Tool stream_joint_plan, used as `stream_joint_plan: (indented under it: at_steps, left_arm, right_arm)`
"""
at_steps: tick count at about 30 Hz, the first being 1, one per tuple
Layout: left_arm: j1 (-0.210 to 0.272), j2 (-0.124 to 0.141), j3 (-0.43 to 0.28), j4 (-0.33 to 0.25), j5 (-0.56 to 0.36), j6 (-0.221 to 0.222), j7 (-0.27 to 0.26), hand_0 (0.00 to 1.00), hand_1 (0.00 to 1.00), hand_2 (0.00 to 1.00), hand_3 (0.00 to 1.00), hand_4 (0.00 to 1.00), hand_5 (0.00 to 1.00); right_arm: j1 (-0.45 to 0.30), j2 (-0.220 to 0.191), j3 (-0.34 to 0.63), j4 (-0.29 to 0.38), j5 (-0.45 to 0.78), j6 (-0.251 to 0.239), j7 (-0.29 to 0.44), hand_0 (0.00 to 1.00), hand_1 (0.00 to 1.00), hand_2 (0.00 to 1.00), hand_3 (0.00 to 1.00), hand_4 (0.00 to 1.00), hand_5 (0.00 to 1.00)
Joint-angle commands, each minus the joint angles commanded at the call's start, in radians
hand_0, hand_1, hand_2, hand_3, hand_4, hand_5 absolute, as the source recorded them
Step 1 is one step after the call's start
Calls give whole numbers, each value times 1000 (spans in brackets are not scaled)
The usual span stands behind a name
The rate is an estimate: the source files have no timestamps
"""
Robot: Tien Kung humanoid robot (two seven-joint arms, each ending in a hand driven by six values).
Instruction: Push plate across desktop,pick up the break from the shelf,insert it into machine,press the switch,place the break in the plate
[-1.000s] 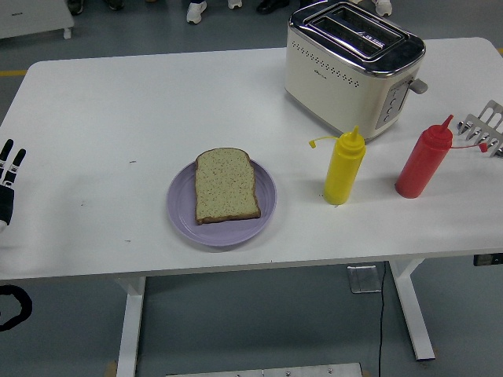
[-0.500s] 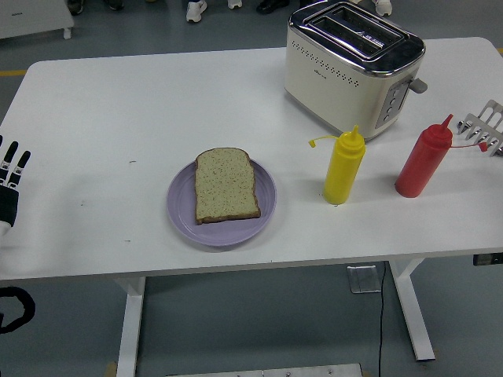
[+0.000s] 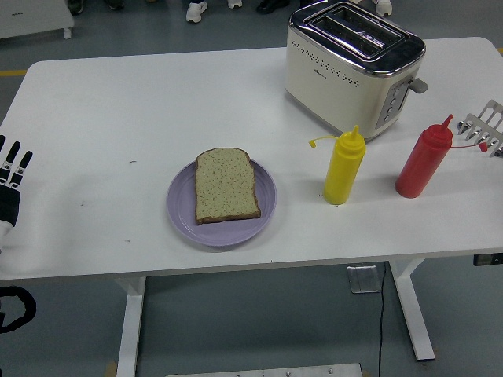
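Left hand (image 3: 9, 184) sits at the surface's left edge, fingers straight and spread a little, holding nothing and touching none of the task's things. Right hand not in view from my camera.

Bread slice (image 3: 226, 184) lies flat on the lilac plate (image 3: 266, 210), toward the near edge of the surface, a bit left of centre. I judge it light, soft and easy to dent or tear; crumb surface gives decent friction. Best hold would be a gentle pinch across a crust edge, thumb under and fingers over, no squeeze on the middle.

Plate looks stiff, smooth and likely to slide on the white surface (image 3: 118, 102); push it low on the rim, not on top.

Toaster (image 3: 352, 67) stands at the far right, both slots empty. Yellow bottle (image 3: 343, 169) and red bottle (image 3: 424, 161) stand upright near it, well clear of the plate. Wire rack (image 3: 487, 126) at the right edge looks empty.
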Motion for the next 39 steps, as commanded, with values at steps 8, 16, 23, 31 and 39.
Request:
stream_joint_plan:
  at_steps: [8, 16, 23, 31, 39]
  left_arm:
    - [-2, 0, 0, -2, 0, -1, 0, 814, 859, 919, 849, 643, 998]
    - [-2, 0, -2, -3, 1, 0, -1, 813, 859, 919, 850, 642, 998]
    - [-4, 0, -1, -3, 1, 0, -1, 813, 859, 919, 850, 642, 998]
    - [-5, 1, -1, -4, 0, 0, -1, 813, 859, 919, 850, 642, 998]
    - [-6, 1, -1, -4, 0, 0, -1, 813, 859, 919, 850, 642, 998]
  right_arm:
    - [4, 1, 9, -1, 8, -2, -5, 842, 800, 816, 804, 491, 584]
    - [4, 1, 13, -4, 12, -6, -7, 842, 798, 813, 802, 486, 579]
    - [6, 1, 14, -5, 12, -7, -7, 842, 797, 811, 799, 486, 578]
    - [6, 0, 14, -5, 14, -8, -9, 843, 797, 810, 798, 486, 578]
    - [8, -2, 18, -4, 18, -8, -9, 842, 794, 809, 796, 487, 580]
